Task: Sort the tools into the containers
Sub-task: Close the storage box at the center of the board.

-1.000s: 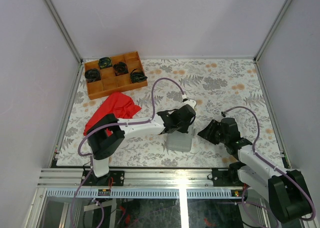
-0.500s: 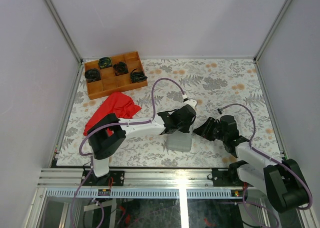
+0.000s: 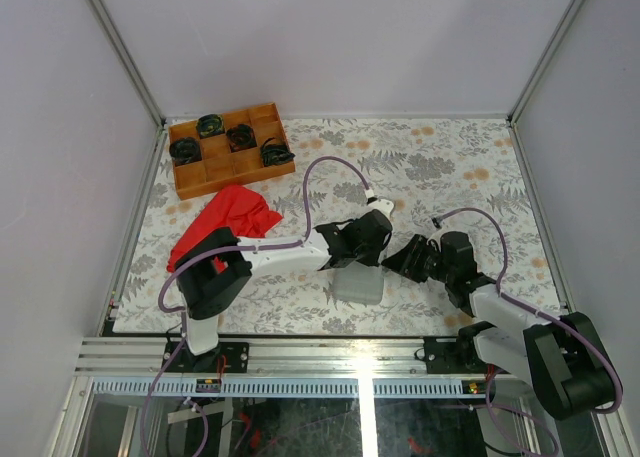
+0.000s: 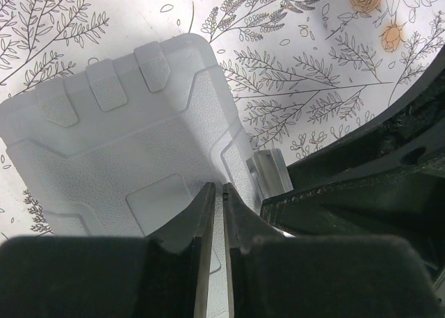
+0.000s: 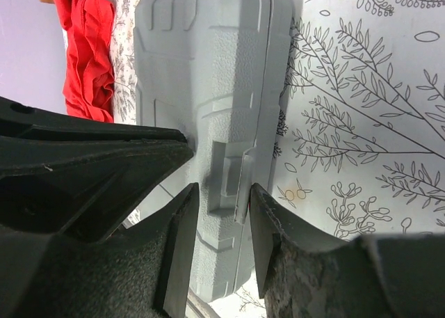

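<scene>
The grey tool case (image 3: pixel 358 285) lies closed on the floral table near the front edge. No tools show; they are out of view. My left gripper (image 3: pixel 357 249) is shut, with its tips (image 4: pixel 217 187) resting on the case lid (image 4: pixel 125 144). My right gripper (image 3: pixel 397 262) is open at the case's right edge. In the right wrist view its fingers (image 5: pixel 224 193) straddle a grey latch (image 5: pixel 226 175) on the side of the case (image 5: pixel 208 67). The latch also shows in the left wrist view (image 4: pixel 270 173), next to the black right gripper.
A brown wooden tray (image 3: pixel 225 182) with black coiled bundles stands at the back left. A red cloth (image 3: pixel 225 217) lies in front of it, left of the case, and shows in the right wrist view (image 5: pixel 87 46). The two grippers are close together.
My right gripper has moved left, up to the case's right edge, and now straddles the latch. My left gripper has stayed on the lid.
</scene>
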You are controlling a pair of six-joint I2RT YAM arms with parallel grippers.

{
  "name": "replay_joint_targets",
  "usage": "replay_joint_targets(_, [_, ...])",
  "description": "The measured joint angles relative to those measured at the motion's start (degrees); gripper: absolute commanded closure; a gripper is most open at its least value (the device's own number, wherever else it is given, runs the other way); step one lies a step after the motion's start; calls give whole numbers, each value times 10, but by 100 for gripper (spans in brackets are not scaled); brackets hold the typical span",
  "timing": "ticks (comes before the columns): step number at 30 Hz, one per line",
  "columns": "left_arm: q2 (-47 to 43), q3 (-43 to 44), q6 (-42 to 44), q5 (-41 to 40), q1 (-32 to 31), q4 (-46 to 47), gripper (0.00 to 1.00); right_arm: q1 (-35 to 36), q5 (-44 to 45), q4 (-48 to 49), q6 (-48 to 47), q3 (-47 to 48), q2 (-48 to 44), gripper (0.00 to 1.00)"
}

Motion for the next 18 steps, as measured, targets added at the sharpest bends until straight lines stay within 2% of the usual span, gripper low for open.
replay_joint_targets(6, [-9,-2,-4,6,0,-2,81,0,14,-31,-7,0,-12,56])
replay_joint_targets(12, [-35,-3,-3,20,3,-54,70,0,27,-58,-16,1,-28,53])
replay_joint_targets(18, [-103,-17,-4,25,21,-65,61,0,27,-76,-23,1,-37,49])
